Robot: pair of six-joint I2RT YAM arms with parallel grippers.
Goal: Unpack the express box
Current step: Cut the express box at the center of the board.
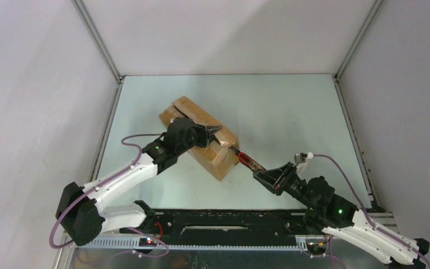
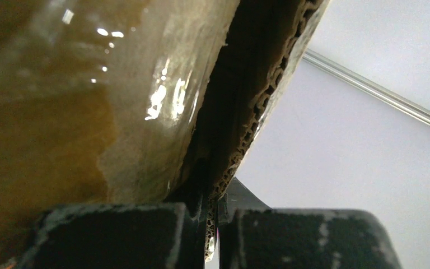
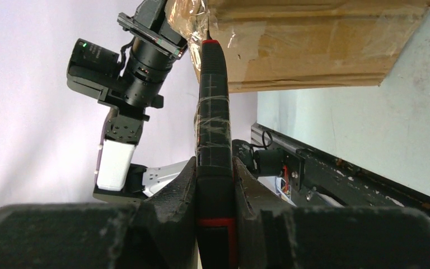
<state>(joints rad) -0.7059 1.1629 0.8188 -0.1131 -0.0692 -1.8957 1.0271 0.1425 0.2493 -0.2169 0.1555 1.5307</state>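
When we look from above, the express box (image 1: 219,159) lies slantwise near the middle of the table (image 1: 291,112), one end toward the far left and the other toward the near right, and both arms reach in to it. The left gripper (image 1: 217,131) sits on the box's top face. The right gripper (image 1: 262,172) stands just off the near-right end, holding a red and black tool (image 1: 248,161) whose tip meets that end of the box. From this height we can make out the right jaws closed on the tool and the left jaws gripping the box.

The wrist cameras show us that more closely. In the left wrist view the left gripper (image 2: 211,238) has its jaws pinched on the raw corrugated edge of a flap (image 2: 257,112), with only the thickness of the board between the pads (image 2: 112,235). Glossy clear tape (image 2: 162,101) covers the face beside that edge. In the right wrist view the right gripper (image 3: 215,190) is clamped on the tool (image 3: 213,112), whose handle is wrapped in clear film, and the tip touches the box (image 3: 313,45) at a taped, wrinkled corner. It looks like a cutter, though the tip is too small for us to be sure. The same view shows the left arm (image 3: 140,67) behind the tool, up at the box's edge
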